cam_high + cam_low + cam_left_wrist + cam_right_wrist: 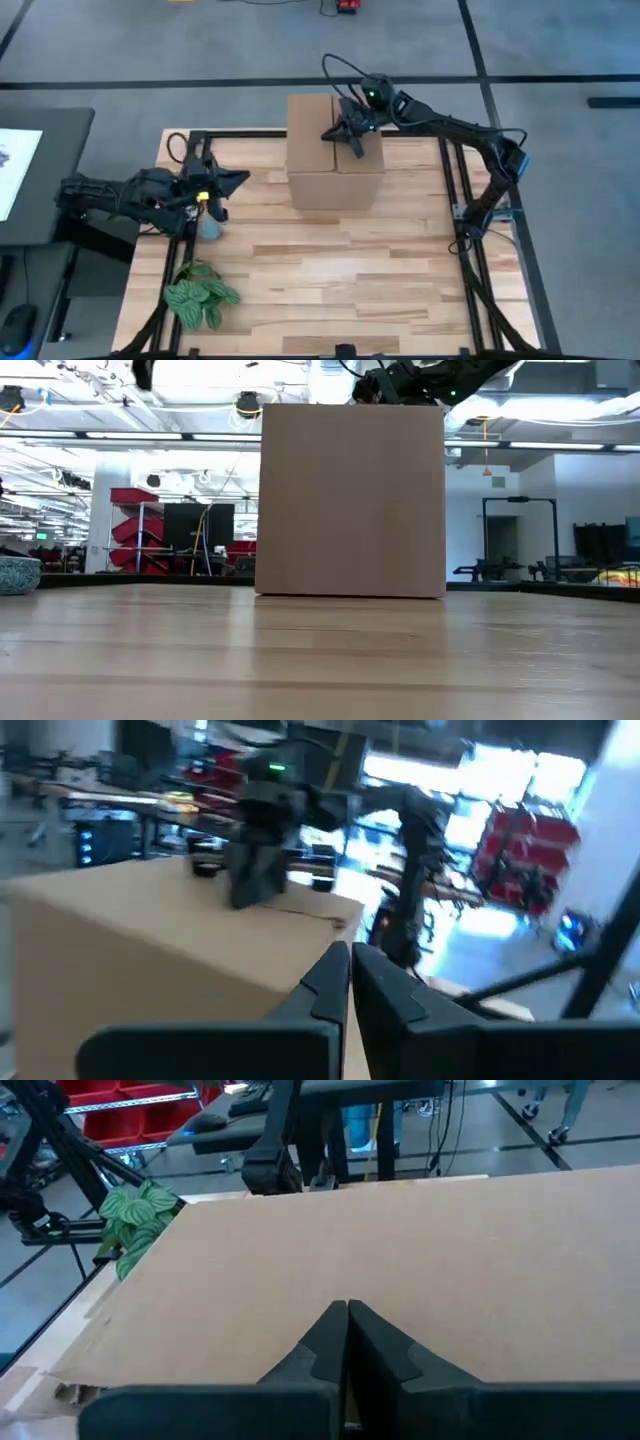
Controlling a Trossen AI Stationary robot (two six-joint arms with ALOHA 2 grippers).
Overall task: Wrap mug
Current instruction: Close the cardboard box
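Note:
A closed brown cardboard box (335, 150) (350, 500) stands at the table's far middle. My right gripper (350, 138) (347, 1325) is shut over the box's top, by the seam between its flaps. My left gripper (240, 180) (350, 970) is shut and hangs in the air left of the box, pointing at it. Near the left gripper, toward the table's left edge, a small blue-grey patterned mug (210, 228) (15, 573) rests on its base on the table. No gripper touches it. My right gripper's shut fingers (325, 1345) come slanting down from the far right onto the box's top flap (300, 1270). Whether the tips touch the cardboard, I cannot tell.
A green leafy plant (200, 295) lies at the near left corner. The bare wooden tabletop (350, 270) stretches in front of the box. A black frame rail (455, 190) runs along the table's right side. A dark desk (40, 170) stands beyond the left edge.

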